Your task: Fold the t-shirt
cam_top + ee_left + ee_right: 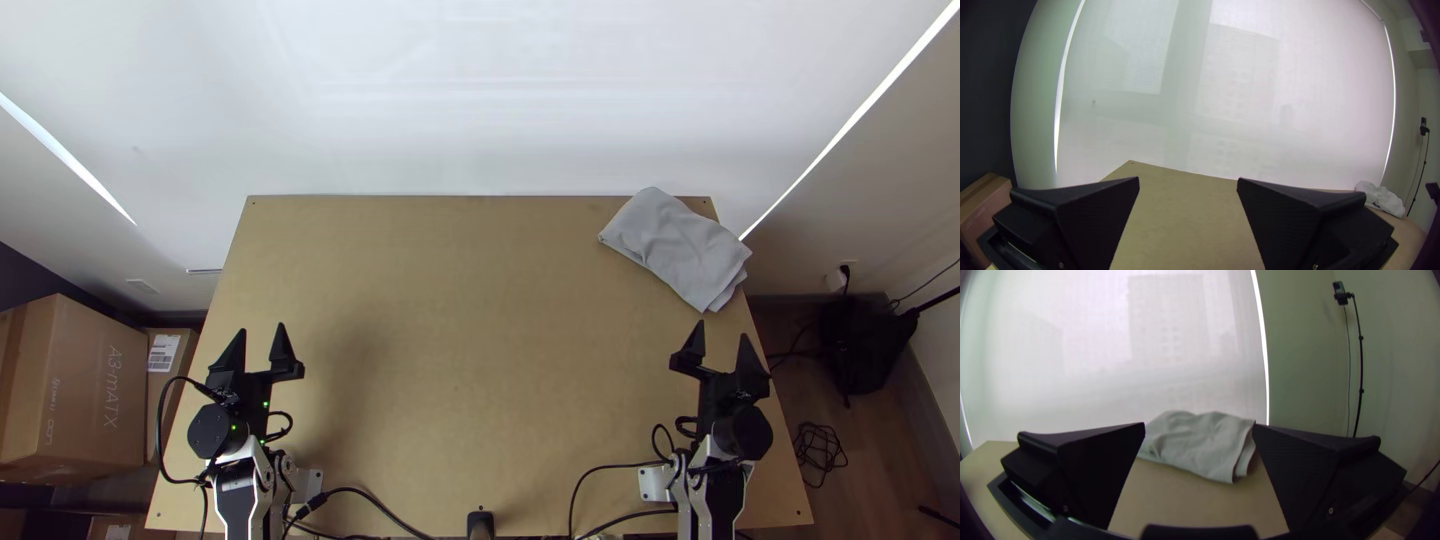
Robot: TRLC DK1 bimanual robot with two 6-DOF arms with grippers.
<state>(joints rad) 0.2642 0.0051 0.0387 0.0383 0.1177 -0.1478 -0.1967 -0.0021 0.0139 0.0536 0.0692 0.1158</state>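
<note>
t-shirt [678, 245]: laid at the far right corner of the surface [450, 350]; grey, bunched loosely into a compact, folded shape, with shallow creases across its top; layered edges are shown at one end in the right wrist view. the number of folds cannot be told. in the top view the cloth is seen to extend past the table's right edge.
left claw [261, 330]: released, its two flat black fingers held wide apart above the near left part of the surface; nothing is grasped. it is placed well apart from the t-shirt.
right claw [722, 330]: released likewise, the fingers parted, with nothing grasped; it is positioned above the right side of the surface, near the t-shirt but not touching it.
cables [590, 490]: black, looped beside the arms' bases along the near edge.
blind [450, 100]: pale, hung beyond the far edge; building outlines are faintly seen through it.
cardboard boxes [90, 390]: stacked to the left of the surface.
stand [1361, 365]: thin and black, set upright by the right-hand wall.
</note>
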